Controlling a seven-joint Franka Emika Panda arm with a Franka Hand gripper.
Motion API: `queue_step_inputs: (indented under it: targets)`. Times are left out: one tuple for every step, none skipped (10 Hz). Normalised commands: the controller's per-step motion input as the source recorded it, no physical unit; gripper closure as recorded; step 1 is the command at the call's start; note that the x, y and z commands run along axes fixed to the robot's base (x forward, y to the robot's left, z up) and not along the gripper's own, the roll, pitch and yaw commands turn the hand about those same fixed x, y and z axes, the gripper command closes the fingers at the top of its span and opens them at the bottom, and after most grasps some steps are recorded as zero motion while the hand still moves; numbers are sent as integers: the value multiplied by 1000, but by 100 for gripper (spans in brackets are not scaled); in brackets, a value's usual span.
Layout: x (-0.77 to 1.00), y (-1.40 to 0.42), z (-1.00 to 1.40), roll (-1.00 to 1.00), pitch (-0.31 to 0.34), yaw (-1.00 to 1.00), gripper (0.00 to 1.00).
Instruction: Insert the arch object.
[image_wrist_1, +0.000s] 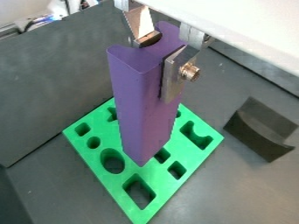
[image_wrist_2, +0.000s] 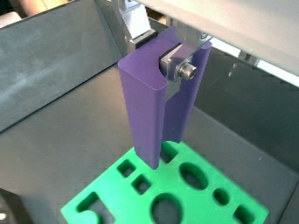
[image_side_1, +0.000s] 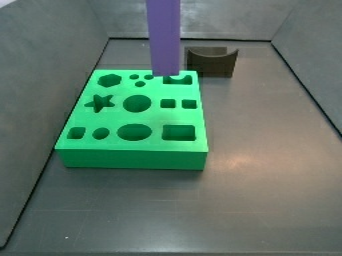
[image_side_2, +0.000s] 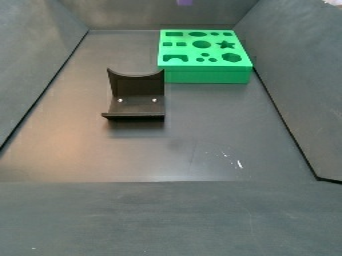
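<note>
So in both wrist views we've got the gripper (image_wrist_1: 160, 54) clamped on the top of a tall purple column (image_wrist_1: 142, 101) — its 2 silver fingers (image_wrist_1: 177, 70) pressed flat against the column's sides. The column hangs upright with its lower end in the air well above the green board (image_wrist_1: 114, 175), over the holes near 1 edge; it isn't seated. The arch object (image_side_1: 211, 61) is held — it's the purple column; a black holder sits on the dark floor (image_side_1: 254, 190) just beside the board, notch facing up.
</note>
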Motion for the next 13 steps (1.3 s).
queue_step_inputs:
  targets:
    - [346, 526, -100, -27, 0, -489, 100]
    - [377, 469, -117, -10, 0, -549, 100]
    - [409, 474, -111, -13, 0, -531, 100]
    - [429, 449, -120, -16, 0, -560, 100]
    - [397, 246, -151, 0, 0, -789, 100]
    - [86, 46, -194, 0, 0, -1000, 100]
    - [49, 20, -206, 0, 0, -1000, 100]
    - [51, 20, -206, 0, 0, -1000, 100]
    - [29, 46, -240, 0, 0, -1000, 100]
    - [31, 114, -309, 0, 10, -954, 100]
    - [0, 203, -323, 0, 17, -866, 100]
    - [0, 231, -323, 0, 14, -837, 100]
    - [0, 229, -317, 0, 11, -837, 100]
